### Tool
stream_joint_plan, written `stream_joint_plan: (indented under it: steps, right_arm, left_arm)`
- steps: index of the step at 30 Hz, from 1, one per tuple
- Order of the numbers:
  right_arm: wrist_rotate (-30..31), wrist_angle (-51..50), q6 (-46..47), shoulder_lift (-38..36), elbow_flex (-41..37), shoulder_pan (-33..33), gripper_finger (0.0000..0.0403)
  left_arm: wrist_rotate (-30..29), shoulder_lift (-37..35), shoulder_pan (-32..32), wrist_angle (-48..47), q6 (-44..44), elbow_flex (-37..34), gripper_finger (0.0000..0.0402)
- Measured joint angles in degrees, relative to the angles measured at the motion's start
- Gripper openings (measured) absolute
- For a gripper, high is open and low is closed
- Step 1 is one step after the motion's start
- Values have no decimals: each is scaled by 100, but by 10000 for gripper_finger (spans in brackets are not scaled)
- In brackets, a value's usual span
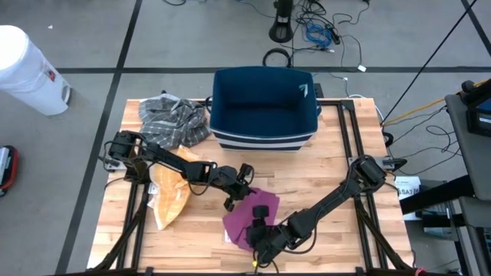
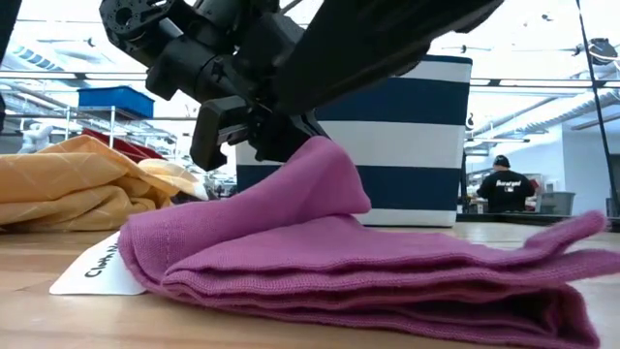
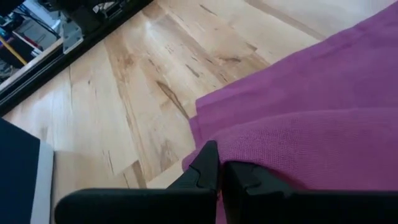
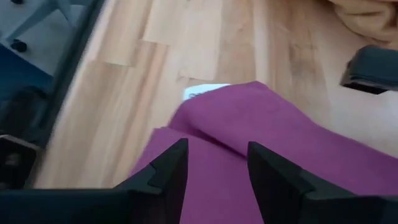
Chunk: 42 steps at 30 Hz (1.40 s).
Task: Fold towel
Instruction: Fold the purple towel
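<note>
A purple towel (image 1: 249,218) lies folded in several layers (image 2: 349,262) on the wooden table, near the front middle. One fold (image 2: 325,160) stands up as a hump, and a white label (image 2: 92,271) sticks out at one corner. My right gripper (image 4: 214,149) hovers open just above the towel, with nothing between its fingers. It also shows in the high view (image 1: 261,234). My left gripper (image 3: 221,163) is shut at the towel's far-left edge (image 1: 230,201), beside the raised fold. My left gripper has its shut fingertips (image 3: 210,155) right beside the raised top layer of the towel (image 3: 261,146), coming in low from the table's left. I cannot tell whether they touch or pinch any cloth there. The towel lies on the table.
A navy and white striped basket (image 1: 265,107) stands at the far middle. A grey plaid cloth (image 1: 173,119) lies at the far left, and a yellow cloth (image 1: 169,195) lies left of the towel. Bare wood (image 1: 330,165) shows to the right. A person (image 2: 504,184) stands in the room behind.
</note>
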Motion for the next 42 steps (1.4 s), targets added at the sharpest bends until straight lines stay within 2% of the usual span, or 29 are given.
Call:
stream_joint_plan:
  steps: [6, 10, 18, 25, 28, 32, 35, 38, 42]
  right_arm:
    - [-28, 562, -272, 4, -87, 62, 150]
    - [-353, 1082, -570, 9, -224, -12, 150]
    - [-1860, 2165, -1578, 10, -214, -226, 150]
    - [-2696, 1864, -1977, 9, -214, -467, 150]
    - [-2847, 1553, -2106, -91, -219, -547, 150]
    - [-2865, 1312, -2468, -564, -229, -564, 150]
    - [-2868, 1286, -2608, -1112, -538, -560, 150]
    - [-2866, 1390, -2580, -1705, -1069, -558, 150]
    - [-2852, 2107, -2302, -2518, -2144, -558, 150]
  left_arm:
    - [25, -7, -41, 39, 6, 0, 2]
    - [23, -7, -30, 39, 4, 0, 2]
    - [21, -7, -34, 37, -1, -2, 2]
    - [21, -7, -34, 8, -114, -2, 2]
    - [19, -9, -25, -23, -116, -2, 2]
    - [18, -9, -17, -57, -124, -4, 2]
    - [18, -9, -19, -53, -134, -4, 2]
    - [17, -9, -19, -63, -151, -6, 2]
    - [17, -9, -19, -76, -151, -7, 2]
